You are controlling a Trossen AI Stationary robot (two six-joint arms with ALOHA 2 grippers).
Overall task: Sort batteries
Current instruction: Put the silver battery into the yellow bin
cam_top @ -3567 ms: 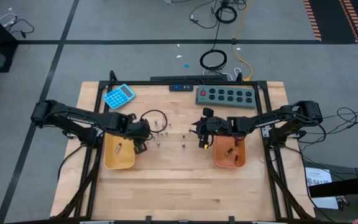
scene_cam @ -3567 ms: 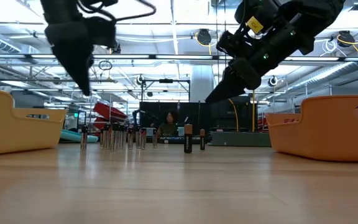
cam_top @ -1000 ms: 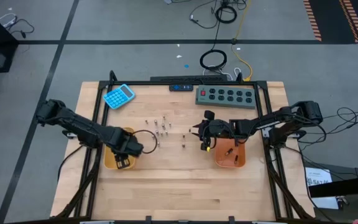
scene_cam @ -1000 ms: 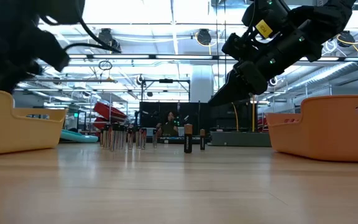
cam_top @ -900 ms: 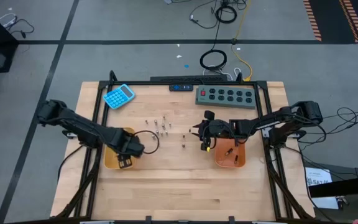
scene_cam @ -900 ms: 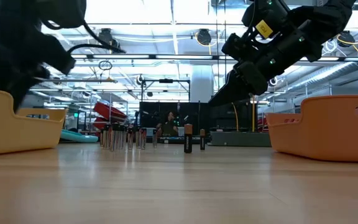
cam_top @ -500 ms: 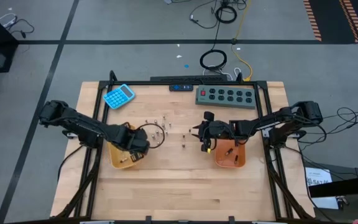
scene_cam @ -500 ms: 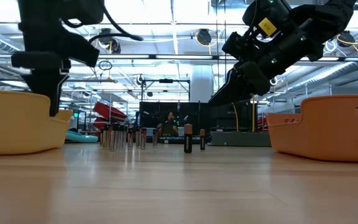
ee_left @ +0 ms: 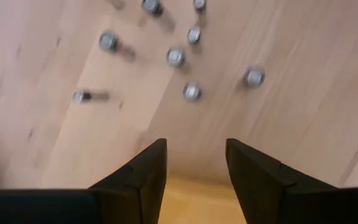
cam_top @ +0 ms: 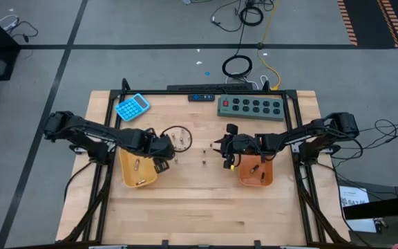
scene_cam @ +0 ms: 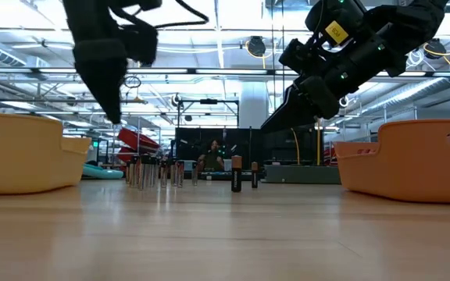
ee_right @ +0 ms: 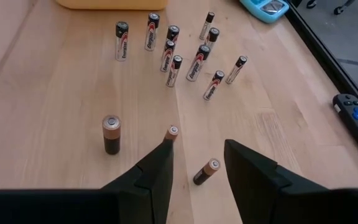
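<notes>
Thirteen batteries stand upright on the table between the yellow tray and the orange tray: ten slim ones nearer the yellow tray, three copper-topped nearer the orange. Each tray holds at least two lying flat. Left gripper and right gripper hang above them, fingers parted, empty.

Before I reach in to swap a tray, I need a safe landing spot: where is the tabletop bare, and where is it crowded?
The near strip of the table, in front of the yellow tray and orange tray, is bare. Crowded: the middle, where batteries stand between the left tool and right tool. The far edge holds the calculator and power strip.
</notes>
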